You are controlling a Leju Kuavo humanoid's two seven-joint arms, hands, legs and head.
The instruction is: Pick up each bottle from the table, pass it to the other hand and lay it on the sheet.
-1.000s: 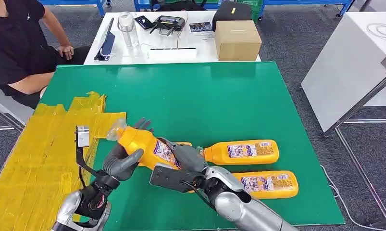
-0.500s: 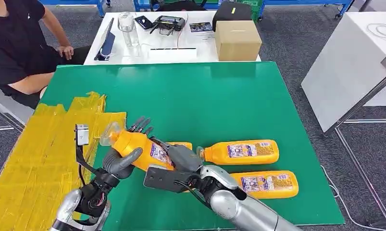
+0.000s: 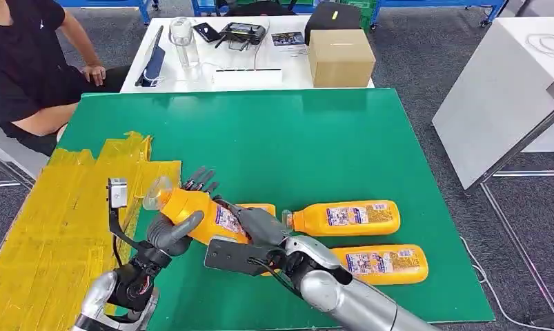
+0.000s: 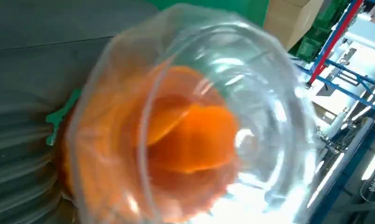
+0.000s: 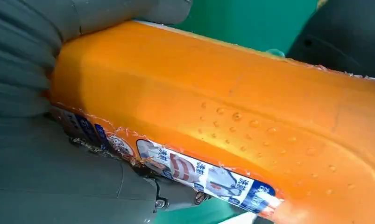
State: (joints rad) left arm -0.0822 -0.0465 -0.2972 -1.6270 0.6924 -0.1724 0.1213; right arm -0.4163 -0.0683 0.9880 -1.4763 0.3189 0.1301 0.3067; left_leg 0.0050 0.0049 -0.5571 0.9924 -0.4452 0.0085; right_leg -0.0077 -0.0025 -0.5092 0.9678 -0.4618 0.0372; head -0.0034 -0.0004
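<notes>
An orange bottle (image 3: 199, 212) with a clear cap (image 3: 155, 194) hangs tilted over the green table (image 3: 281, 138), just right of the yellow sheet (image 3: 53, 221). My left hand (image 3: 174, 227) is open around its upper part, thumb across the front and fingers reaching up behind it. My right hand (image 3: 259, 225) grips its labelled lower part. The left wrist view looks straight into the clear cap (image 4: 194, 116). In the right wrist view the orange bottle (image 5: 251, 116) runs past my right hand (image 5: 45, 154). Two more orange bottles (image 3: 344, 218) (image 3: 383, 264) lie on the table to the right.
Part of a third lying bottle (image 3: 261, 207) shows behind my right hand. A person (image 3: 25, 62) sits at the table's far left corner. A white table (image 3: 212, 69) beyond carries a cardboard box (image 3: 341, 56) and a clear jar (image 3: 181, 38). A white table (image 3: 501, 103) stands at right.
The held bottle has moved a little left, toward the yellow sheet, with both hands around it. My left hand's fingers stand straighter behind it.
</notes>
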